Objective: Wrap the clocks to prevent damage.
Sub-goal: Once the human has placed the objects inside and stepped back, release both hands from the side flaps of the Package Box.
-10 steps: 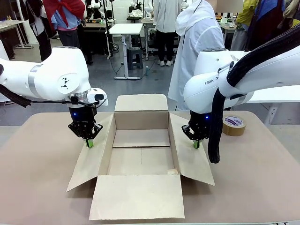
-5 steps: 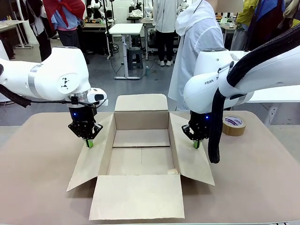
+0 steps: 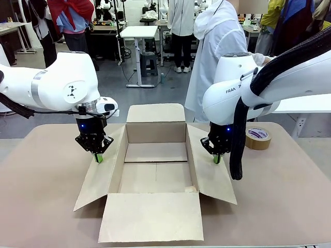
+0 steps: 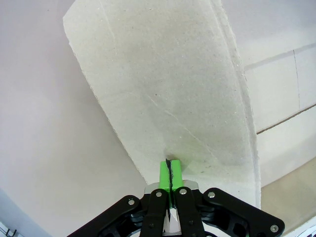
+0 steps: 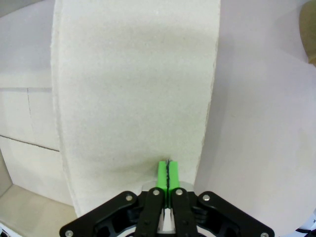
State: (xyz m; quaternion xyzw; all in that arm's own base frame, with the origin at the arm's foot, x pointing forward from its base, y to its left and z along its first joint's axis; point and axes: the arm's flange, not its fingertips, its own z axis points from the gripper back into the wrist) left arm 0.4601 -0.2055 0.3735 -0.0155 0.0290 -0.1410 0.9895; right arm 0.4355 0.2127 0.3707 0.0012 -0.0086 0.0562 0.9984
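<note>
A brown cardboard box [image 3: 155, 133] sits open in the middle of a pale, matte surface [image 3: 41, 196], with all four flaps folded outward. The near flap lies flat toward the near edge and the far flap stands up toward the far edge. The left pincer [image 3: 98, 158] points straight down with its green pads pressed together, holding nothing, and its tips meet the left flap [image 3: 101, 175] near the middle of that flap's outer edge. The right pincer [image 3: 216, 159] mirrors it, also pressed together and holding nothing, with its tips on the right flap [image 3: 209, 178]. In the left wrist view the left pincer [image 4: 169, 170] sits at or just above the flap's [image 4: 163, 89] grainy face, under a soft shadow, and real contact cannot be confirmed. The right wrist view shows the right pincer [image 5: 168, 170] over its flap [image 5: 133, 84] in the same way. Where the clocks are cannot be told from these views. The step in hand appears to be pinning the side flaps down so the box stays wide open for packing. To do it well, press lightly and straight down, evenly on both sides, so the thin board neither creases nor drags the box sideways, and stay outside the opening. The cardboard is stiff, fibrous and dull, with rough cut edges and scored folds. A roll of glossy brown tape [image 3: 257, 137] lies flat near the far right corner. A person [image 3: 217, 51] in a white coat stands beyond the far edge.
</note>
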